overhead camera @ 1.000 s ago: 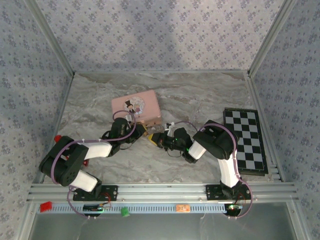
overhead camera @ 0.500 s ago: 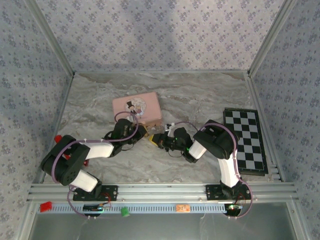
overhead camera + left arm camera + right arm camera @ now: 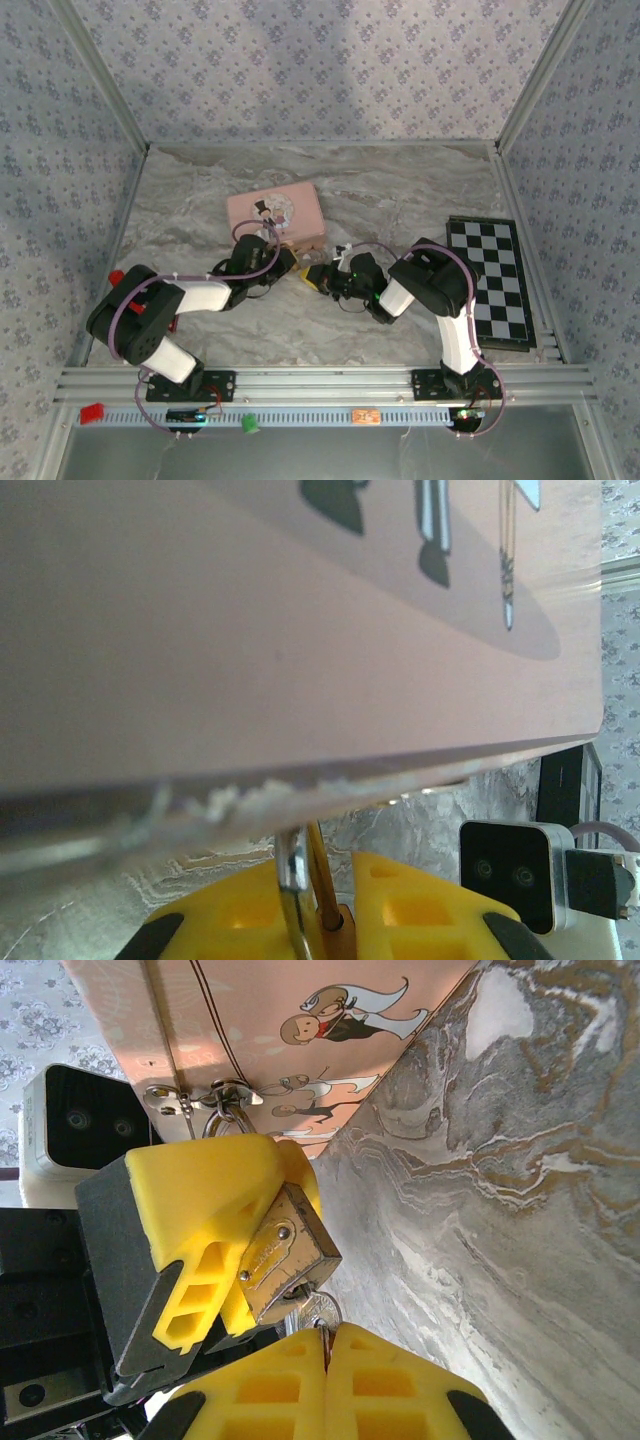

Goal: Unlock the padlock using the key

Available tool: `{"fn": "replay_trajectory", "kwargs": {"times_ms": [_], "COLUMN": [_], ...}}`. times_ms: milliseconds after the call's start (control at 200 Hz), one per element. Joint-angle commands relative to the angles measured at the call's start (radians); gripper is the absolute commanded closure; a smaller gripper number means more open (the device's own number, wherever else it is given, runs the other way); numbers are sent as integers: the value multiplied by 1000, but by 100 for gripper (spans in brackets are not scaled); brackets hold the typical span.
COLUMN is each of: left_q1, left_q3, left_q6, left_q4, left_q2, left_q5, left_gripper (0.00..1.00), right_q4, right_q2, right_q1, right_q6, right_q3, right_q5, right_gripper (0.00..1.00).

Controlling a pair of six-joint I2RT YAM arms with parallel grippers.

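Beside tin (image 3: 274, 212), left end effector (image 3: 283, 259) grips padlock (image 3: 287, 1248), right end effector (image 3: 319, 278) key (image 3: 318, 1312).

The tin (image 3: 274, 214), upper centre, is pale pink and printed with little cartoon figures in black, white and red. The padlock (image 3: 288, 1250) is brass-gold with a silver shackle, and the key (image 3: 320, 1312) is silver. The left gripper (image 3: 284, 261) and right gripper (image 3: 325, 1348) have bright yellow fingers. The table (image 3: 400, 190) is grey-marbled, the board (image 3: 490, 282) at right is chequered black and white, and the walls (image 3: 320, 70) are lilac floral.
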Motion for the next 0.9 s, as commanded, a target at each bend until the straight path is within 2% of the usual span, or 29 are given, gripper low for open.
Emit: {"fn": "replay_trajectory", "kwargs": {"times_ms": [0,205,420,710,900], "left_q1": [-60,-87,-64,14,45], "left_q3": [20,25,22,5,-3], "left_q6": [-63,-62,-53,-38,-37], "left_q4": [-18,-34,-39,-38,-26], "left_q2": [20,10,11,-1,-5], "left_q5": [216,203,202,227,244], "left_gripper": [94,94,94,94,94], "right_q4": [81,81,76,50,-36], "right_q2": [-22,-17,-23,-40,-101], "right_q1": [-4,-8,-15,-33,-34], "right_q6": [-26,-26,-29,-45,-83], "right_q3": [48,51,23,-56,-73], "right_q5": [15,15,28,70,81], "right_gripper": [96,96,91,78,68]}}
